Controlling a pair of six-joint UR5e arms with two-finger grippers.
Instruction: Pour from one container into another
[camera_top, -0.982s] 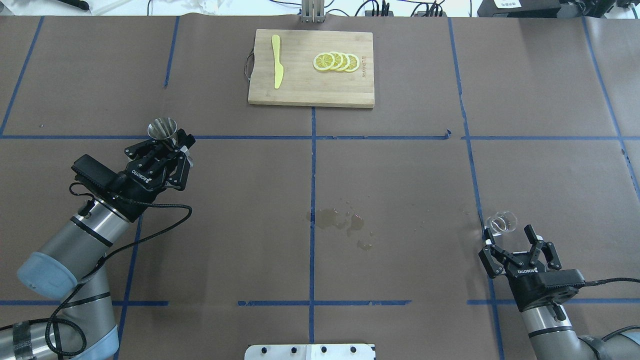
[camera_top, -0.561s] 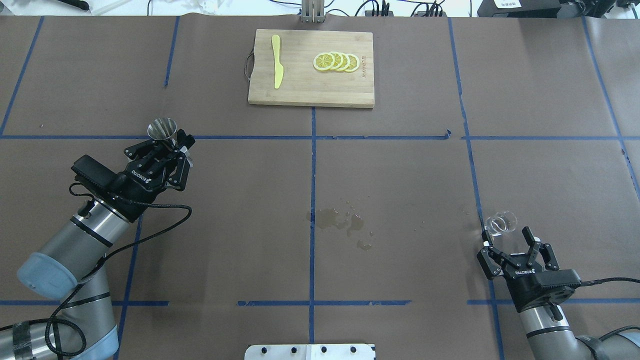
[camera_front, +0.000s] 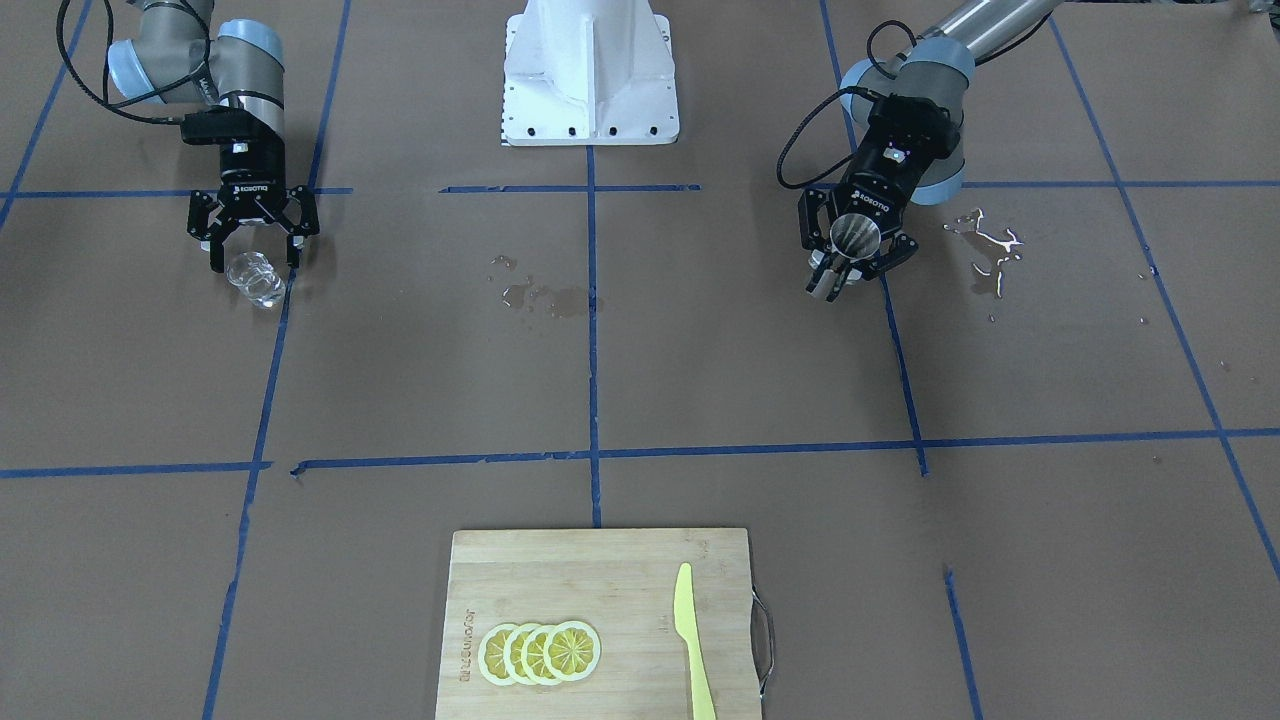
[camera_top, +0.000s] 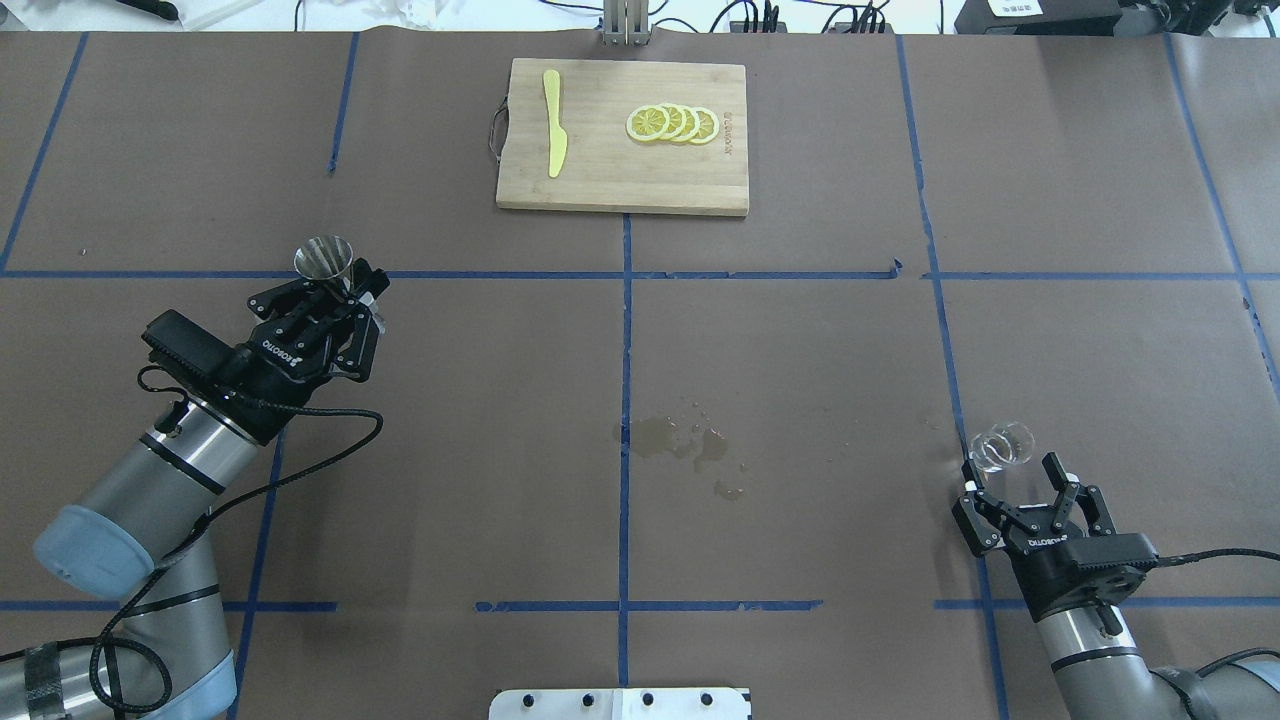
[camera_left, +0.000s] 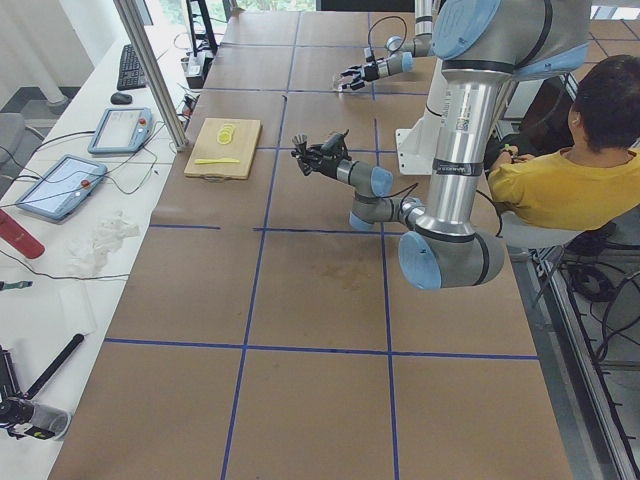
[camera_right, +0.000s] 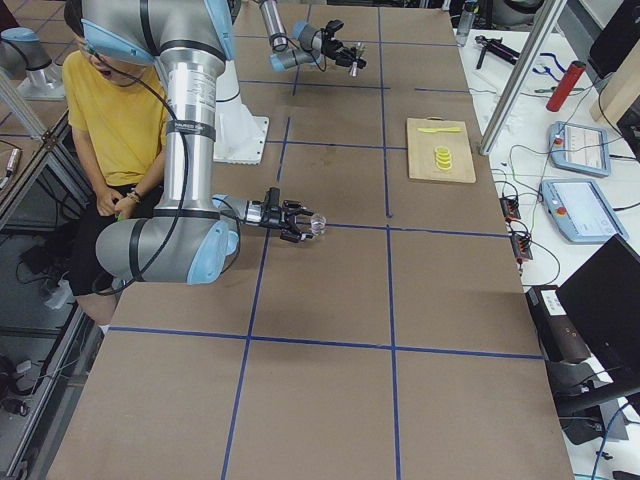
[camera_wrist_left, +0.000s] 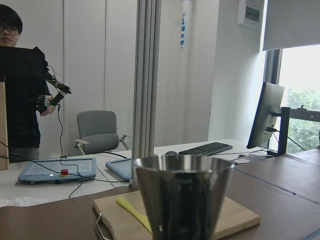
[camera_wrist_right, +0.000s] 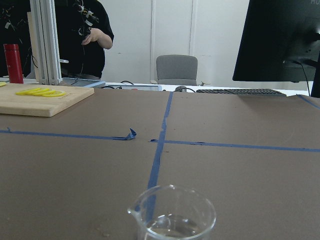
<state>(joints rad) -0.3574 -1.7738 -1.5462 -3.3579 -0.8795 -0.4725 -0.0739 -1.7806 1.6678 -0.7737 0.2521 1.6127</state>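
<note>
Overhead and front cameras face oppositely, sharing the cutting board (camera_top: 620, 182); wrist cameras seemingly look level.

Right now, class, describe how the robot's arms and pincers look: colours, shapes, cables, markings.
The left arm and right arm are silver tubes with pale-blue joint caps. The left pincer and right pincer are black, lettered ROBOTIQ in white, with black cables.

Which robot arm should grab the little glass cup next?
The right one. The right gripper is open just behind the glass cup. The left gripper is far across the table, shut on the steel jigger.
</note>
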